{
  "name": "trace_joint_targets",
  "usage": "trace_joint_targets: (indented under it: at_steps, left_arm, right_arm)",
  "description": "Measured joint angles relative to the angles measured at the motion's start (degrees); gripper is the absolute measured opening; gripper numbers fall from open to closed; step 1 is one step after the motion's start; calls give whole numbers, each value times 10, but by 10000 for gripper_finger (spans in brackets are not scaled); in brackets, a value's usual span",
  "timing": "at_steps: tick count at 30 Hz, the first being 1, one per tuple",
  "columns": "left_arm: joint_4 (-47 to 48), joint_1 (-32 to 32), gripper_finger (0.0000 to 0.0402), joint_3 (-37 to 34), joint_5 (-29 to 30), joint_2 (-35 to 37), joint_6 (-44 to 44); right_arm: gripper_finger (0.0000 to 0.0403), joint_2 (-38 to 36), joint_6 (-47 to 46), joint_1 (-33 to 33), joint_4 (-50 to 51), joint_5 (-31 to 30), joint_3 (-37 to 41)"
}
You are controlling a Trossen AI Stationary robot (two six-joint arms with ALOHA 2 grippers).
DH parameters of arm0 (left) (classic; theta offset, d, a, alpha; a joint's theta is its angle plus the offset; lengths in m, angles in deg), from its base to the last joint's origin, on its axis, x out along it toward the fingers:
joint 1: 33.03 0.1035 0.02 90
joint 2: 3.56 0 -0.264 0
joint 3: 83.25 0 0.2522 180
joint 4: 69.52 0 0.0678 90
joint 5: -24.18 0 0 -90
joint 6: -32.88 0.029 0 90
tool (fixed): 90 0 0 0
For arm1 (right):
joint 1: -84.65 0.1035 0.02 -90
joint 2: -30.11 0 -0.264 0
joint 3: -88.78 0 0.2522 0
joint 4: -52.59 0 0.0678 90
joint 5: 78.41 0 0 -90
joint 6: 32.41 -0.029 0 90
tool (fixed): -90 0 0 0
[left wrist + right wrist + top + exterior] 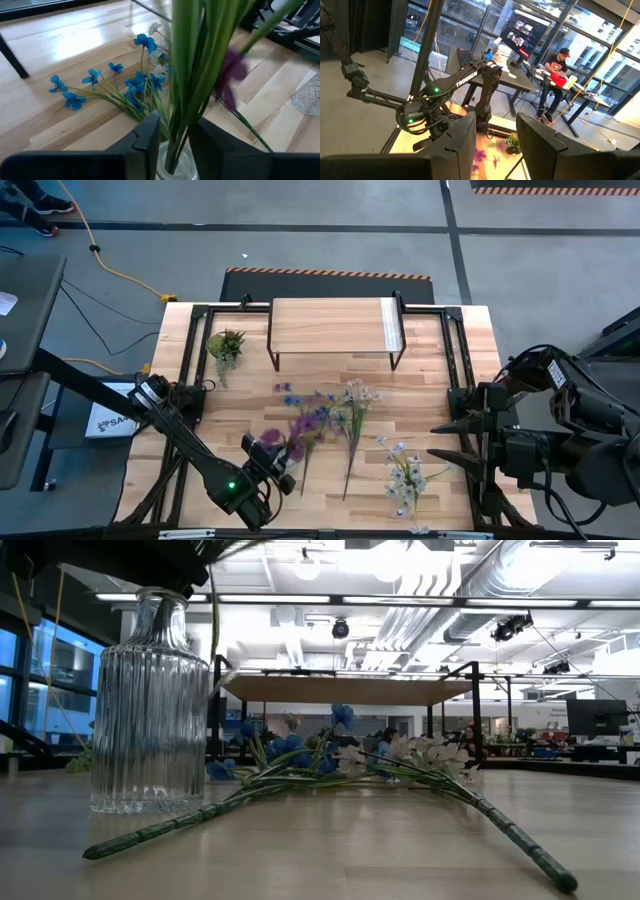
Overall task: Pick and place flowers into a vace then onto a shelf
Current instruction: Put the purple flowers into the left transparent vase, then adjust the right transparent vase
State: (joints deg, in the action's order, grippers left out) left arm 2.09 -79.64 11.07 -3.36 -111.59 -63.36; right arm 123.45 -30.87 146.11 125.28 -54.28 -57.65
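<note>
Glass vase (148,705), ribbed, stood on the table; the purple flower stems (192,75) are clasped in it by the left gripper (172,137). Blue flowers (318,418) and white sprays (405,475) are laid mid-table. Shelf (335,328) is set farthest. Right gripper (445,442), jaws parted, is parked beside the table's right edge.

an open industrial lab (part office): exposed ceiling ducts (440,600), monitor (522,31), person at a desk (555,75).

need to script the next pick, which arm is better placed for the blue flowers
Left, probably. The left gripper holds purple stems over the vase, beside the blue flowers. The right gripper waits at the table's right edge.
</note>
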Motion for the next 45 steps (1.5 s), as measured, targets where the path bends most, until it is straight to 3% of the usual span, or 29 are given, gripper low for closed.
trace_joint_targets:
  at_steps: [19, 29, 38, 45]
  left_arm:
    - [-7, -13, 217, 0, -3, 0, 0]
    - [13, -44, 206, 0, 3, 1, -7]
    - [13, -91, 203, 0, -10, 7, -92]
    - [-93, -97, 201, 0, -52, 6, -71]
  right_arm:
    - [134, 0, 5, 0, 0, 0, 0]
    - [134, 0, 4, 0, 0, -4, 0]
    - [134, 0, 4, 0, -1, -4, 0]
    - [134, 0, 14, 0, -1, -4, 0]
